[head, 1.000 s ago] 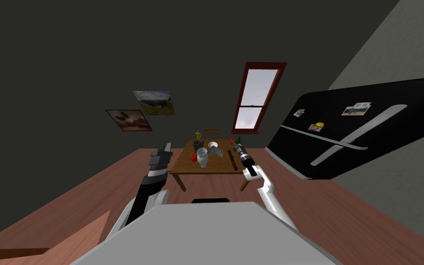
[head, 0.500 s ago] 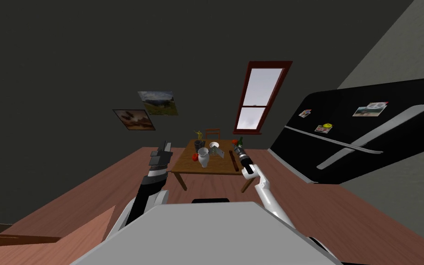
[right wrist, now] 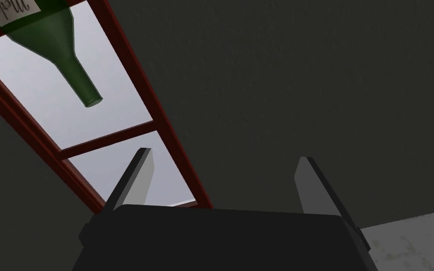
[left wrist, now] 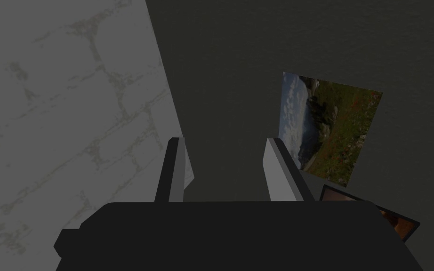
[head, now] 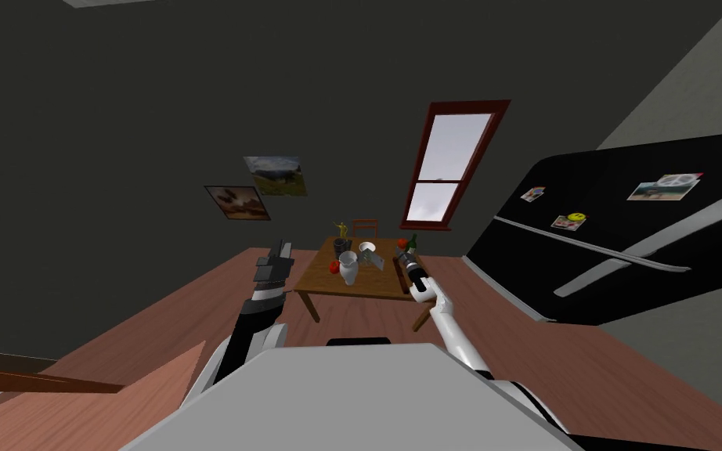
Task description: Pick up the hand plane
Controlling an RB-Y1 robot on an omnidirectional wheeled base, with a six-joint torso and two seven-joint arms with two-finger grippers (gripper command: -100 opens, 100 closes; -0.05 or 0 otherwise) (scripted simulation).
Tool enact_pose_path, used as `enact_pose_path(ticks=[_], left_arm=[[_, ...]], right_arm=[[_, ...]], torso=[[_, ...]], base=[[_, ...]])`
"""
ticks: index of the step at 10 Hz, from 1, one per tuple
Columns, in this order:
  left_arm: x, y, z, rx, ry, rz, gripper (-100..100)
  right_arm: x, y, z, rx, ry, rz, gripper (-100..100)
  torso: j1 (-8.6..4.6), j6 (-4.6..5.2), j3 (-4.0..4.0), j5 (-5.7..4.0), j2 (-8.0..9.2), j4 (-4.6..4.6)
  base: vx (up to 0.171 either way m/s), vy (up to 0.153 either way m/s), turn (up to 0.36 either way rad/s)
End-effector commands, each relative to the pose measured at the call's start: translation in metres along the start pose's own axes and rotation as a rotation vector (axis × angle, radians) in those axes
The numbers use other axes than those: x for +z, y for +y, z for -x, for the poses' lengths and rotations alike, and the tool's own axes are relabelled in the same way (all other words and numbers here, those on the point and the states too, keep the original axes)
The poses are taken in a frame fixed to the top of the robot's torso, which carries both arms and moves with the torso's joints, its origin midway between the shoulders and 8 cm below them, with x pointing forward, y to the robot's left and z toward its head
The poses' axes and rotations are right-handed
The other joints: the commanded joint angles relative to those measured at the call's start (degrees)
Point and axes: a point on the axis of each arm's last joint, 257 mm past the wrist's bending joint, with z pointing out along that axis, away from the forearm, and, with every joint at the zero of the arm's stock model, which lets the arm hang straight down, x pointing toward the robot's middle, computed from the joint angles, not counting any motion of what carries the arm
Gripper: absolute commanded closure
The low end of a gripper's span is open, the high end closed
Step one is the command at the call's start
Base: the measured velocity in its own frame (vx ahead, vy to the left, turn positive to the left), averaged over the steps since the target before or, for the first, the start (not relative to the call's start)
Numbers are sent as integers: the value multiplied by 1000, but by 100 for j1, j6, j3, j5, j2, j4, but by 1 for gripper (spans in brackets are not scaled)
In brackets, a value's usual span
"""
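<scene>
A small wooden table [head: 367, 287] stands ahead of me on the floor. On it lies a small grey angular thing [head: 373, 259], which I take for the hand plane, between a white vase [head: 348, 268] and a long brown stick [head: 398, 275]. My right gripper [head: 405, 254] reaches over the table's right side, just right of the stick, and its fingers stand open and empty [right wrist: 225, 174]. A green bottle [right wrist: 56, 42] stands close in front of it. My left gripper [head: 277, 255] is raised left of the table, open and empty [left wrist: 225, 169].
The table also holds a dark cup [head: 341, 245], a white bowl [head: 366, 248] and red items [head: 333, 267]. A chair [head: 364, 227] stands behind it. A black fridge [head: 626, 250] lines the right wall. Wooden flooring stretches left and right of the table.
The whole head view has shifted, with window and fridge sliding right, so I have turned slightly. My right forearm has drawn in a little toward the table. The left arm is unchanged.
</scene>
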Motion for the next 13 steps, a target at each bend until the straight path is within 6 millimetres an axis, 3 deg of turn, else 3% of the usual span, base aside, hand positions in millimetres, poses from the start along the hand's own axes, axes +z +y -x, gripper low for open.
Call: enact_pose_path(ticks=[1,9,12,13], left_arm=[[0,0,0,0,0,0,0],[0,0,0,0,0,0,0],[0,0,0,0,0,0,0],[0,0,0,0,0,0,0]], right_arm=[[0,-14,-16,-16,34,-34,-100],[10,-63,-64,-126,158,-172,-100],[2,-86,-94,-148,230,-226,-100],[2,-86,-94,-148,230,-226,-100]], torso=[[0,0,0,0,0,0],[0,2,0,0,1,0],[-2,2,-1,-1,-3,-1],[-3,4,-1,-1,-2,-1]], base=[[7,-15,44],[10,-18,53],[16,-24,42],[7,-11,-3]])
